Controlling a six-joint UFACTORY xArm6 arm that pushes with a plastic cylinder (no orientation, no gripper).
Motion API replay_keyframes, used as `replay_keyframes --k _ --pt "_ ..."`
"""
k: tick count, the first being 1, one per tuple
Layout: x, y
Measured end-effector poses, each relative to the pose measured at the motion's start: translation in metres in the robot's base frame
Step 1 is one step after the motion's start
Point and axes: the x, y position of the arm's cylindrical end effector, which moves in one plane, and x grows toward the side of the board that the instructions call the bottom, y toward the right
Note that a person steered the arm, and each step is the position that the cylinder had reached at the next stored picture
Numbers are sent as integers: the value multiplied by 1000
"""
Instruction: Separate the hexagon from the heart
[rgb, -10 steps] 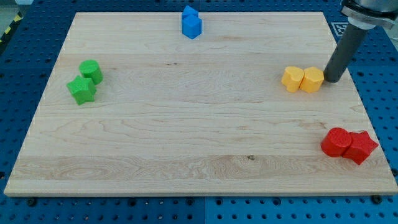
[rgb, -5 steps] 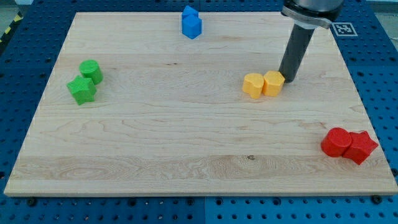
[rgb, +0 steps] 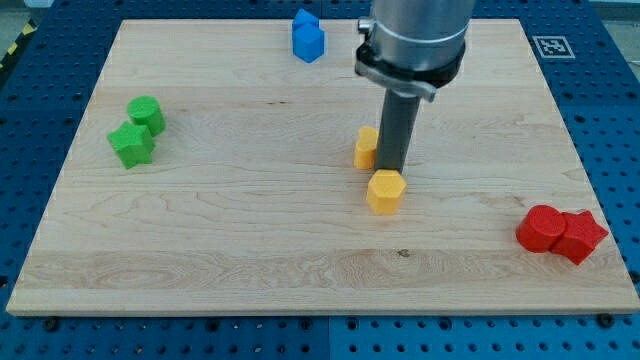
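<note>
Yellow hexagon (rgb: 385, 191) and yellow heart (rgb: 366, 147) are seen mid-worktop (rgb: 200, 220), split by my tip (rgb: 388, 170) — no gripper is fitted. Light, rigid, slippery blocks — pushed at flat sides.

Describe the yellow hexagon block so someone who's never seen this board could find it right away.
Start at the wooden board and find my tip near the middle. The yellow hexagon sits just below it, toward the view's bottom. Unlike the yellow heart, partly hidden behind the rod, it shows fully, with a flat six-sided top.
</note>
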Motion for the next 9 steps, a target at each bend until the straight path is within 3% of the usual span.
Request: replay_keyframes --k 6,9 --pt "47 29" --pt "54 -20"
